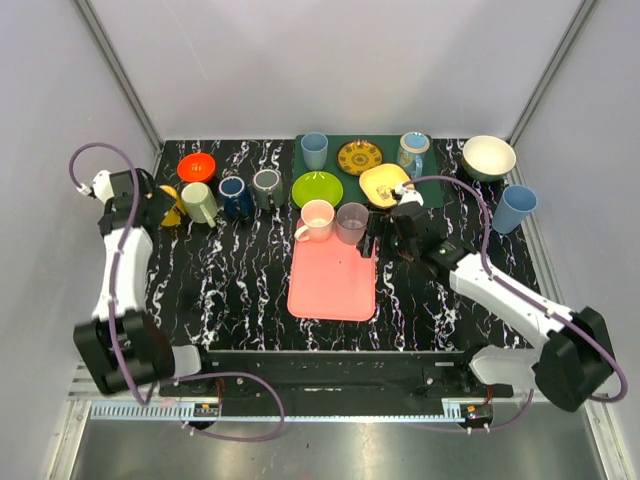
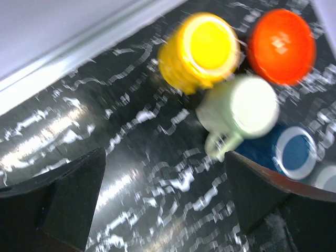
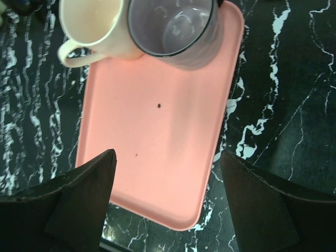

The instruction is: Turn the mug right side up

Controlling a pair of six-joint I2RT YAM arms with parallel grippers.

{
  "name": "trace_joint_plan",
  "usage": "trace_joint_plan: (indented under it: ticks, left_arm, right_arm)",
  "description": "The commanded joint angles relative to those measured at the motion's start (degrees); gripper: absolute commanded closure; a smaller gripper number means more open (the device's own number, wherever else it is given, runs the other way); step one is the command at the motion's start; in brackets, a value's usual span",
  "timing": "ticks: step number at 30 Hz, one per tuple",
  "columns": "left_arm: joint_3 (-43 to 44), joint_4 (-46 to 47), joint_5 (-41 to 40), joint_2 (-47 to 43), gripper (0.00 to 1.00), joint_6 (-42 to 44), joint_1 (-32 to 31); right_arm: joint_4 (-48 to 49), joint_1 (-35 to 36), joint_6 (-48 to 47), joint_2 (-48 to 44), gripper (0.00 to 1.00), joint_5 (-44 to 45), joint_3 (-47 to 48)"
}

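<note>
Hovering near the yellow mug (image 2: 202,50), left gripper (image 2: 165,199) gapes wide and empty, so the flip looks all ahead; right gripper (image 3: 168,194) hangs equally open, empty, over the pink tray (image 3: 157,131)

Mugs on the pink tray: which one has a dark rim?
The grey mug, right of the cream mug, whose rim is pale.

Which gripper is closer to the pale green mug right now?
Left. The left gripper is open close by the pale green mug, just to its left in the top view; the right gripper is well away, over the pink tray.
</note>
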Motion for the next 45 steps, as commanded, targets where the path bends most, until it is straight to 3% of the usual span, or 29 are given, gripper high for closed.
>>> trace_joint_plan:
  ticks: [1, 4, 5, 7, 8, 12, 20, 28, 45]
  left_arm:
    - [-7.34, 1.19, 0.62, -15.21, 0.02, -2.26, -7.67]
    - [-12.26, 5.46, 5.36, -20.33, 0.03, -0.60, -19.44]
    - [-14.10, 7.50, 9.99, -20.61, 0.03, 0.37, -25.74]
    - [-14.04, 12.15, 15.37, -17.82, 0.03, 6.40, -31.83]
    - [-10.81, 11.48, 18.18, -15.62, 0.01, 8.71, -36.91]
    - [0.27, 2.26, 18.65, -1.84, 0.01, 18.56, -43.63]
    - [8.55, -0.22, 20.32, 10.06, 0.01, 30.08, -45.93]
    - [12.68, 0.13, 21.10, 17.88, 0.14, 39.12, -45.84]
    - [19.45, 2.42, 26.55, 27.73, 0.40, 41.87, -45.93]
  right_arm:
    - [4.90, 0.20, 0.20, 4.71, 0.15, 5.73, 4.42]
    - [3.23, 0.20, 0.63, 7.35, 0.15, 5.21, 7.32]
    - [2.96, 0.20, 1.07, 7.62, 0.15, 3.03, 7.68]
    - [1.91, 0.20, 1.51, 7.54, 0.16, 0.73, 8.65]
    - [1.47, 0.29, 1.60, 7.28, 0.17, -1.20, 8.91]
    - [-1.60, 0.29, 1.16, 4.56, 0.17, -1.83, 8.13]
    - [-6.70, 0.29, -0.24, -2.56, 0.17, -0.95, 5.23]
    - [-7.58, 0.29, -0.77, -5.38, 0.17, -0.78, 3.29]
    - [-6.44, 0.20, -1.92, -3.54, 0.16, -1.30, 2.85]
